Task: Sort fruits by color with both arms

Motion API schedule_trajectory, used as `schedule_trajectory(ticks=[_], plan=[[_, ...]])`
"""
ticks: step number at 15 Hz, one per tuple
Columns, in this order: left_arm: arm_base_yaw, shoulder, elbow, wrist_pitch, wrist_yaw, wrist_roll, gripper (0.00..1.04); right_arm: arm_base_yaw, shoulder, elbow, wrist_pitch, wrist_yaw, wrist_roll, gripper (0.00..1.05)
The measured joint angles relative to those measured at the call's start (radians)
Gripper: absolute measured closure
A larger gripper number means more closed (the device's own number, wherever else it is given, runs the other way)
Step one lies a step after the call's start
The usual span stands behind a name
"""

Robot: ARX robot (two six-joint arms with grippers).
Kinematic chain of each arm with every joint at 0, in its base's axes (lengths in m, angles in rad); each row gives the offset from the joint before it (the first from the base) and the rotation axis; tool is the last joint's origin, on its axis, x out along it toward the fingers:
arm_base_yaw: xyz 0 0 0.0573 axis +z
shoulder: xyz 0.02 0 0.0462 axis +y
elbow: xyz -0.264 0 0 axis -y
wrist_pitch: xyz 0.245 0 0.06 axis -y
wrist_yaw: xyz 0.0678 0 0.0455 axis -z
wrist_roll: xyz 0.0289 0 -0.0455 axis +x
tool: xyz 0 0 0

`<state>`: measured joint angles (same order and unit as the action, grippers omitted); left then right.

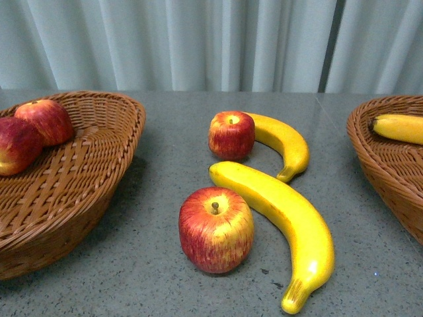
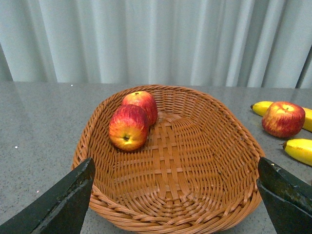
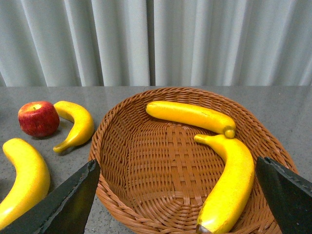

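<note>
On the grey table lie a near red apple (image 1: 215,229), a far red apple (image 1: 231,135), a large banana (image 1: 284,224) and a smaller banana (image 1: 284,144). The left wicker basket (image 1: 99,165) holds two red apples (image 1: 43,121) (image 1: 16,145); they also show in the left wrist view (image 2: 128,127) (image 2: 142,105). The right wicker basket (image 1: 383,158) holds two bananas (image 3: 191,116) (image 3: 230,183). My left gripper (image 2: 175,204) hangs open and empty over the left basket's near rim. My right gripper (image 3: 178,204) hangs open and empty over the right basket's near rim. Neither arm shows in the front view.
A pale pleated curtain (image 1: 211,39) closes off the back of the table. The loose fruits lie between the two baskets. In the left wrist view the far apple (image 2: 283,119) and banana ends (image 2: 298,149) show beyond the basket rim (image 2: 170,224).
</note>
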<state>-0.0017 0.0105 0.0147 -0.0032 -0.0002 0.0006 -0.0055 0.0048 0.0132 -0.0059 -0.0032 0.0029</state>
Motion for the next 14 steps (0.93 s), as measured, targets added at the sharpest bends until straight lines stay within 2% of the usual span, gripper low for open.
schedule_trajectory(ticks=[14], plan=[[0.0, 0.0, 0.0, 0.0, 0.0, 0.0, 0.07, 0.0, 0.0, 0.0, 0.0, 0.0, 0.0, 0.07]])
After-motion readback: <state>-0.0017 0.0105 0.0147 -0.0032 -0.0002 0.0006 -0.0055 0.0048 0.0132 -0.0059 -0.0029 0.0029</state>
